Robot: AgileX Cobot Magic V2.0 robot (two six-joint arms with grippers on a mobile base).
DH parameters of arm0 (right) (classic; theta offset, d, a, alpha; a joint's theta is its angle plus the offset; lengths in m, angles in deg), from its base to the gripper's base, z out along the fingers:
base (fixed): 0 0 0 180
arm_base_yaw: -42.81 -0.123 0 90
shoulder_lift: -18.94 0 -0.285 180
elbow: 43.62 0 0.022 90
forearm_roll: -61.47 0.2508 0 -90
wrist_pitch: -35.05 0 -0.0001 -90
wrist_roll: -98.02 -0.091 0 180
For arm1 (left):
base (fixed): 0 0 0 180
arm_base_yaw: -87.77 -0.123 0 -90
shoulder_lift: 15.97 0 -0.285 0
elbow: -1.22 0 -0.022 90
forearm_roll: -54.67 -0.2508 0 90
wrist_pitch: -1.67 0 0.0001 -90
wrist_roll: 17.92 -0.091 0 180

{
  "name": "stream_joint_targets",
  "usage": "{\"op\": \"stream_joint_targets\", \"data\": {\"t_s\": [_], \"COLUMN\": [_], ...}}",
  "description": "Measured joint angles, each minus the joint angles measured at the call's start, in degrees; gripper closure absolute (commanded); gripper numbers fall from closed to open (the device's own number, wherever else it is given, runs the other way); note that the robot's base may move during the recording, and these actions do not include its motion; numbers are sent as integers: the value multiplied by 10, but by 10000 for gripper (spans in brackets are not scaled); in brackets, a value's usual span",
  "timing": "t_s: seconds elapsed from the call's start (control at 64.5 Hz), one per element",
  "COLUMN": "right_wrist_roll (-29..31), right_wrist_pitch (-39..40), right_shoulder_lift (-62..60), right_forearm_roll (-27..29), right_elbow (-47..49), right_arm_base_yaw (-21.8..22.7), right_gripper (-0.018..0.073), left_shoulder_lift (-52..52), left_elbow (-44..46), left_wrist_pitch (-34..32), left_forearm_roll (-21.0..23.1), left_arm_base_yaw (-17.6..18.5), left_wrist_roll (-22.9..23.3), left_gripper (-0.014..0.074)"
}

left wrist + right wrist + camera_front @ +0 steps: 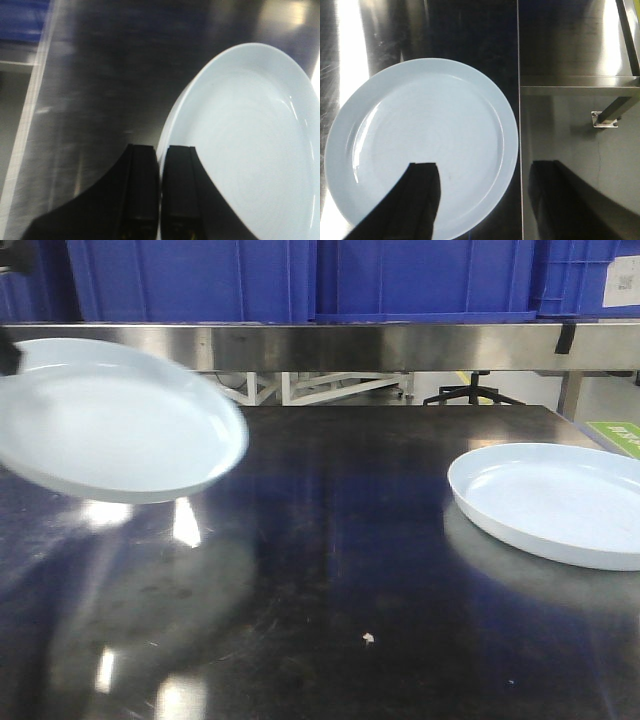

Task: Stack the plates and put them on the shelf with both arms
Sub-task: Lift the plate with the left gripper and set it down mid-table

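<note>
The left fingers (142, 195) pinch the rim of the raised plate (110, 420), tilted in air over the left edge of the worktop (340, 570). The second plate (555, 500) lies flat, well apart at the right edge, beneath the right fingers (420, 200), spread wide, empty.

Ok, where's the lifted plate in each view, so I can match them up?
Exterior front: the lifted plate is at the left, tilted, clear of the table.
Left wrist: the lifted plate fills the right half, its rim pinched in the left pincer.
Right wrist: not in it; the one seen there is the other plate, lying flat.
Shared landmark: the dark glossy table.
</note>
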Motion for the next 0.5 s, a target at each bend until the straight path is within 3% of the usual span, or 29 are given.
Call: {"op": "stream_joint_targets", "data": {"t_s": [0.233,0.388,0.496], "right_wrist_roll": [0,0,0], "right_wrist_pitch": [-3,-4,-4], "right_shoulder_lift": [0,0,0], "right_forearm_roll": [0,0,0], "right_elbow": [0,0,0], "right_arm_base_yaw": [0,0,0], "right_gripper": [59,59,59], "left_shoulder_lift": [-68,-127,-162], "left_elbow": [33,78,99], "left_wrist_pitch": [-40,-45,-46], "left_forearm_roll": [40,43,43], "left_arm_base_yaw": [107,141,145], "left_wrist_roll": [0,0,-1], "left_gripper": [496,496,486]}}
